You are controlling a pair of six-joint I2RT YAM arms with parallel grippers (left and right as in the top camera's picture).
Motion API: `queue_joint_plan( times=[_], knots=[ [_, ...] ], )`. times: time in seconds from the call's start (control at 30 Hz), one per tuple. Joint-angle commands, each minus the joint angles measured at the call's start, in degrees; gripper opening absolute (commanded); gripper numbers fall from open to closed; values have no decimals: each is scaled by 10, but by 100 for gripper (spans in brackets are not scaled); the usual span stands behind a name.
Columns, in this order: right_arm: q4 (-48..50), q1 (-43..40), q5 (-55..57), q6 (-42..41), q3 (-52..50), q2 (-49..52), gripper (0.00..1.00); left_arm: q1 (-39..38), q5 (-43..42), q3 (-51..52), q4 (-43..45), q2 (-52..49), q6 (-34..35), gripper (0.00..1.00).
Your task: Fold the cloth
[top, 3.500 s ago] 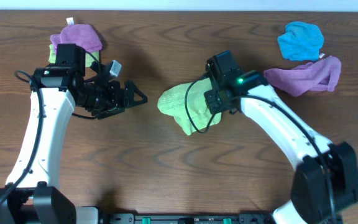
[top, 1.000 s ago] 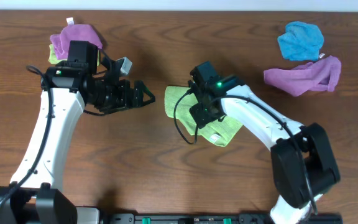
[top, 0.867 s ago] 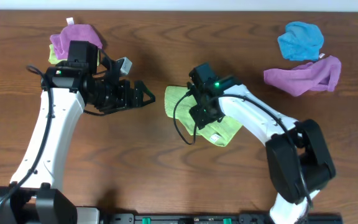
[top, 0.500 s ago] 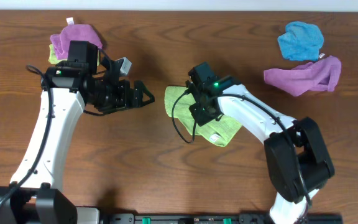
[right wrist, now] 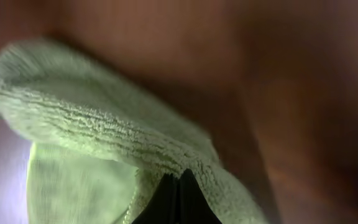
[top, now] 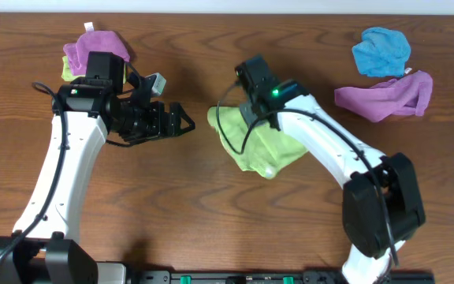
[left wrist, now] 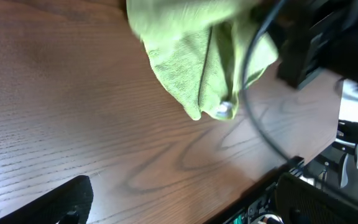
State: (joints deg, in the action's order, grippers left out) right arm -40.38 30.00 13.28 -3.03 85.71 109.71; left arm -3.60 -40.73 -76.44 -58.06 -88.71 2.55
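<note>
While the right gripper [right wrist: 179,188] is closed tight on a fold of the cloth [top: 262,146], its two dark tips meet at the bottom middle of the right wrist view, with green terry pinched between them. From overhead these tips cannot be seen, because the wrist of the right arm [top: 321,138] covers them.

From overhead, the cloth lies on the table [top: 211,213] near the middle of the frame, a little right of centre. It is bunched and not flat: narrow at the upper left, under the right wrist, and wider toward the lower right. A black cable [top: 225,138] from the right arm loops over its left part. At the lower edge of the cloth there is a small pale spot, too small to say what it is.

The left gripper [top: 181,121] is left of the cloth, in the middle left of the overhead frame, and points right toward it. Its fingers stand apart and hold nothing; it is near the cloth but does not touch it. In the left wrist view they are the dark shapes in the two lower corners, with bare wood between them and the cloth at the top middle.

A purple cloth [top: 97,46] sits at the upper left of the overhead frame, partly behind the left arm, with a bit of lime-green showing at its left side. A blue cloth [top: 381,50] is at the upper right, and a second purple cloth [top: 386,95] lies just below it.
</note>
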Motion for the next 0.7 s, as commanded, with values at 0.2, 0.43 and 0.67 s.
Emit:
queue_joint_plan(
  times=[0.2, 0.43, 0.67],
  knots=[
    [77, -67, 118, -12, 16, -1, 1, -2, 7, -12, -4, 5, -13, 95],
    [188, -128, 122, -12, 16, 52, 1, -2, 7, -12, -12, 5, -13, 95],
    [258, -123, 122, -13, 16, 103, 26, -2, 7, -12, -13, 5, -13, 95]
  ],
)
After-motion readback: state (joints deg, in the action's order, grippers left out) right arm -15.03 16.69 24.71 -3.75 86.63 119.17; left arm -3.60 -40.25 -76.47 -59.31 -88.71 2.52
